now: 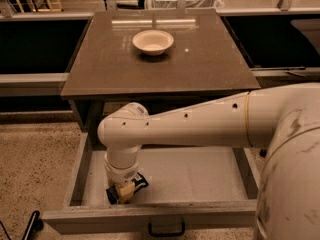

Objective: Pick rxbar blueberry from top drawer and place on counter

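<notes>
The top drawer (200, 176) is pulled open below the counter (200, 64). It is a shallow grey box with a dark handle (166, 230) on its front. My gripper (123, 192) points down into the drawer's front left part, at its floor. The rxbar blueberry (138, 183) is a dark flat wrapper lying on the drawer floor right at the gripper. It shows on both sides of the gripper's tip, and its middle is hidden by the gripper. My white arm (200, 126) reaches in from the right across the drawer.
A white bowl (153, 41) stands on the far middle of the counter. The drawer's low side wall flanks the gripper on the left. A wire basket (185, 1) stands behind the counter. Speckled floor (35, 174) lies to the left.
</notes>
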Available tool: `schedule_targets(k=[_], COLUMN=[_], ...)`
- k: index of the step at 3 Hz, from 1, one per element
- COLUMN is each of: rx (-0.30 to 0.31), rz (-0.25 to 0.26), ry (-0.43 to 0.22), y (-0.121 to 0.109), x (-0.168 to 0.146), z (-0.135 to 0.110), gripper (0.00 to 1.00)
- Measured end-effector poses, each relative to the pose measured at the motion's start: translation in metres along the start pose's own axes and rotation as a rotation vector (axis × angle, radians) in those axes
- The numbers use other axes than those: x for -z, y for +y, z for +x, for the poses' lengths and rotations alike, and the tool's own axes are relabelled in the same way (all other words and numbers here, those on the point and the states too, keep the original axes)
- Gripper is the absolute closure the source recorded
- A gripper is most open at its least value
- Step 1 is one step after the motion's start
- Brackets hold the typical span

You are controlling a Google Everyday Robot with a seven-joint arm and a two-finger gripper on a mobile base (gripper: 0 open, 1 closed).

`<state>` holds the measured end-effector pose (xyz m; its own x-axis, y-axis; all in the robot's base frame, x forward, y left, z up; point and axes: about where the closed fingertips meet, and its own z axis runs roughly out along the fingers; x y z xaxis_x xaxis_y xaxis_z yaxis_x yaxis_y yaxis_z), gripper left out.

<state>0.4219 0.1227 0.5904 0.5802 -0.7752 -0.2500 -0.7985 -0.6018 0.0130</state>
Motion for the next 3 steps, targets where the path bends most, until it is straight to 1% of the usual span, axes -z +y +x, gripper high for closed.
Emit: schedule_targets(k=[1, 2, 3], rx=[-0.029, -0.060, -0.041], rz=[0.121, 0.296, 0.428], ry=[0.022, 0.000, -0.001], y=[-0.007, -0.021, -0.028], x=[0.025, 0.089, 0.171], z=[0.026, 0.053, 0.079], gripper=[0.99, 1.00, 1.00])
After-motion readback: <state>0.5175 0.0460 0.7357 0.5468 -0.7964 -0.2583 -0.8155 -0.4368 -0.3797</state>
